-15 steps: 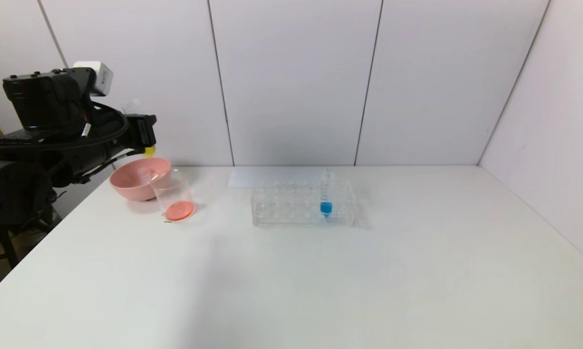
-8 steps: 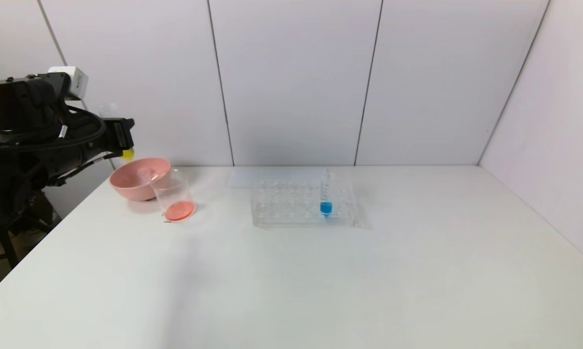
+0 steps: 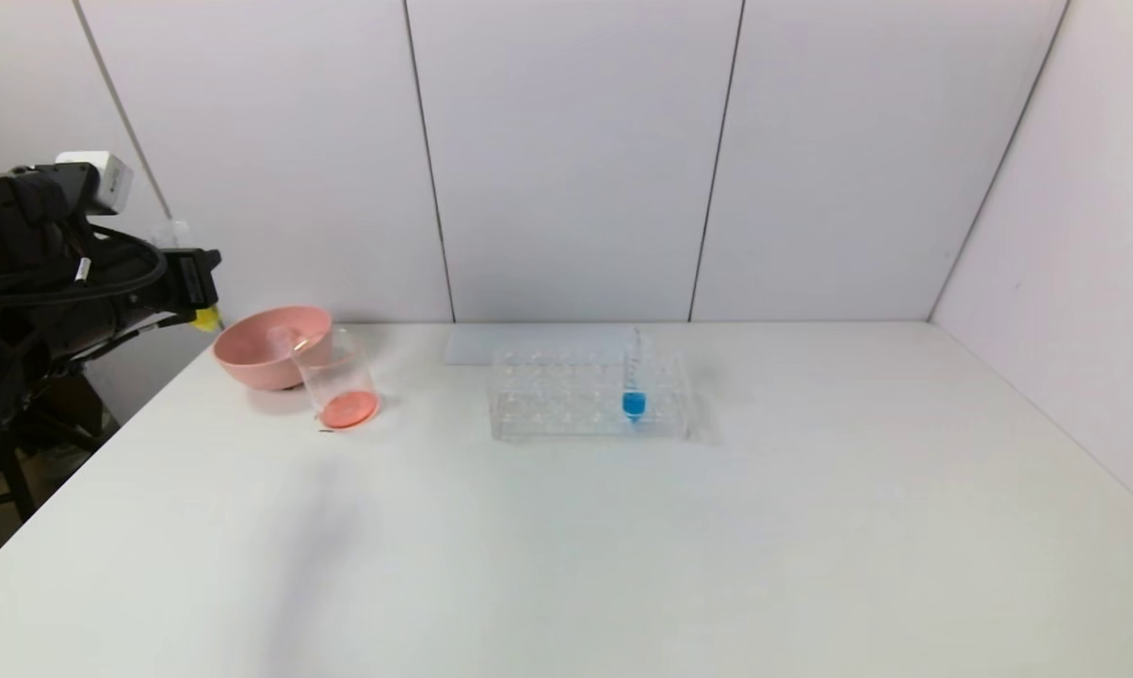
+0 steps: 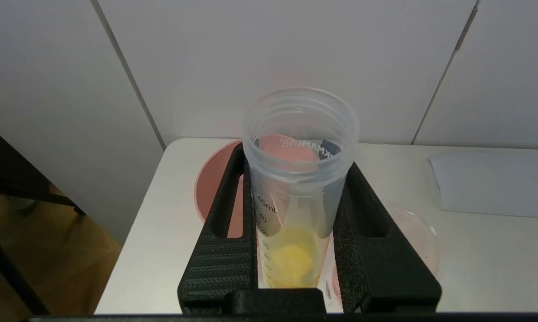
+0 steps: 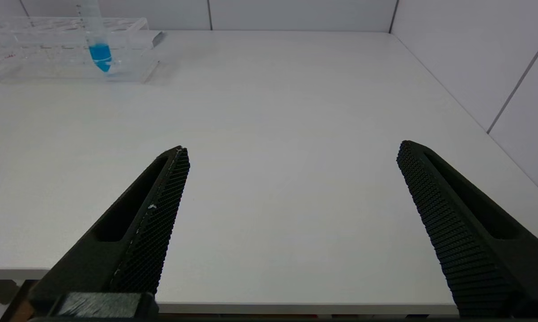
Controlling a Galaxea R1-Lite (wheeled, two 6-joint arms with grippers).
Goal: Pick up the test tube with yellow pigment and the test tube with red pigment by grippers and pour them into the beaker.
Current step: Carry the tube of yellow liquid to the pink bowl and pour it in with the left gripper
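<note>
My left gripper point(image 3: 194, 278) hangs at the far left, just left of the pink bowl and off the table's left edge. It is shut on the test tube with yellow pigment point(image 4: 295, 250), which stands upright between the black fingers point(image 4: 224, 210); its yellow tip point(image 3: 208, 320) pokes out below. The beaker point(image 3: 335, 381) stands in front of the bowl with red-orange liquid at its bottom. A clear tube-like shape point(image 3: 283, 337) lies in the bowl; I cannot tell whether it is the test tube with red pigment. My right gripper point(image 5: 292, 150) is open and empty over the table's near edge.
The pink bowl point(image 3: 246, 363) sits at the table's back left corner. A clear tube rack point(image 3: 566, 400) stands mid-table holding one tube with blue liquid point(image 3: 633, 400). A white sheet point(image 3: 519, 344) lies behind the rack. Walls close off the back and right.
My left arm has carried the yellow tube leftward, from above the bowl's far rim to a spot left of the bowl. Nothing else has moved.
</note>
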